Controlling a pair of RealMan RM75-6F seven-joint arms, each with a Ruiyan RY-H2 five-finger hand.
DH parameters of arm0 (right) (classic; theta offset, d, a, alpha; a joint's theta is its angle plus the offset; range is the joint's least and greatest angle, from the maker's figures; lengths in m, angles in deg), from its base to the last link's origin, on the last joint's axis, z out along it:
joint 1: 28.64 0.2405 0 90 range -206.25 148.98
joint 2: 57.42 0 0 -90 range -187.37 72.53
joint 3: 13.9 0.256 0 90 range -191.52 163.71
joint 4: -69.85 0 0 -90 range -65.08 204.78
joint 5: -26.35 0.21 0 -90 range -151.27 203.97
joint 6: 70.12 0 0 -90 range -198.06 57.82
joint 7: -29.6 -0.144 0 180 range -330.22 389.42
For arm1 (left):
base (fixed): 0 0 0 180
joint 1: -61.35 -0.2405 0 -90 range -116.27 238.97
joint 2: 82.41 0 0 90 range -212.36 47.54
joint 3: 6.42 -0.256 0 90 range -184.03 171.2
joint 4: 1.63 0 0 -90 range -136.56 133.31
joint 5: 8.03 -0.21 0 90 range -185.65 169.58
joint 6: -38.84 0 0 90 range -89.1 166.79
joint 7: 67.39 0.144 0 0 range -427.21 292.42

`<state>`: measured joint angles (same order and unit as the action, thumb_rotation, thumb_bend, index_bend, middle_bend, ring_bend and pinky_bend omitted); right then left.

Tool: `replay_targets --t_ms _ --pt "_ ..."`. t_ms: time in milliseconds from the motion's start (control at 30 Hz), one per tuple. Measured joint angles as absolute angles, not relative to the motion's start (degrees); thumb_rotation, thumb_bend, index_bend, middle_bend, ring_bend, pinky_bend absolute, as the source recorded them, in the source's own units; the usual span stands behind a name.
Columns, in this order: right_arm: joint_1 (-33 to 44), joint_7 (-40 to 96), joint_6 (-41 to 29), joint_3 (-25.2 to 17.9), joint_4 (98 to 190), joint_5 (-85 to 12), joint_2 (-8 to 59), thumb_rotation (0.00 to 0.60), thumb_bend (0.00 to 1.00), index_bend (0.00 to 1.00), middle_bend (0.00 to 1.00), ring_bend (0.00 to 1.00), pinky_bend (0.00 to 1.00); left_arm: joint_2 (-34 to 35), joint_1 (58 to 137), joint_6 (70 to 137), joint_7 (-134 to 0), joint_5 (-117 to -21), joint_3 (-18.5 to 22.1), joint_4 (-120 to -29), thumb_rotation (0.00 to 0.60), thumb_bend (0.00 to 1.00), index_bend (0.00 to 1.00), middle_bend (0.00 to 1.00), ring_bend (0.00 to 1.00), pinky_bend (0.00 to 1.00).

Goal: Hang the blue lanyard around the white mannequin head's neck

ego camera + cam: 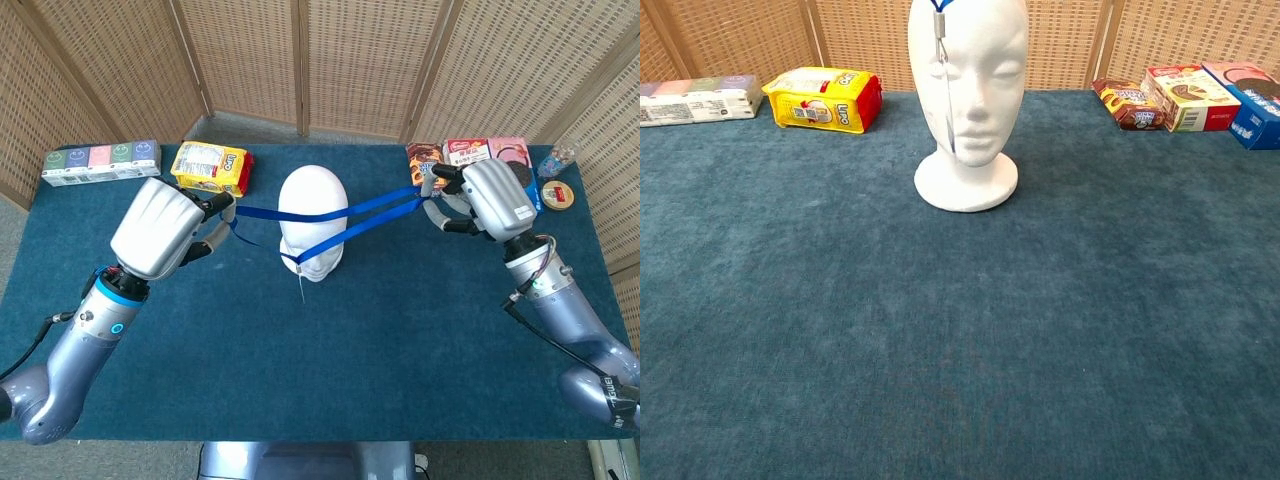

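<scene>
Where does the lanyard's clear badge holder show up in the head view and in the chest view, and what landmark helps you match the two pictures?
Head view: the badge holder hangs edge-on in front of the mannequin head, just left of its face.
Chest view: the badge holder dangles from the top edge, over the left side of the face.
Shared landmark: the yellow snack pack, to the left of the mannequin head in both.
</scene>
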<state>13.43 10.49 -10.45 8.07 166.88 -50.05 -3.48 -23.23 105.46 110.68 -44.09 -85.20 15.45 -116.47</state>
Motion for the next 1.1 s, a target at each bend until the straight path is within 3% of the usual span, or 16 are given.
replay_targets --t_ms 1100 --pt "17.47 14.43 -14.13 8.54 158.47 -44.89 2.17 0.6 0.5 0.77 1.0 1.0 1.0 -17.3 109.43 108.89 -39.63 -78.98 15.02 -108.28 0.6 0.42 0.65 1.0 1.0 1.0"
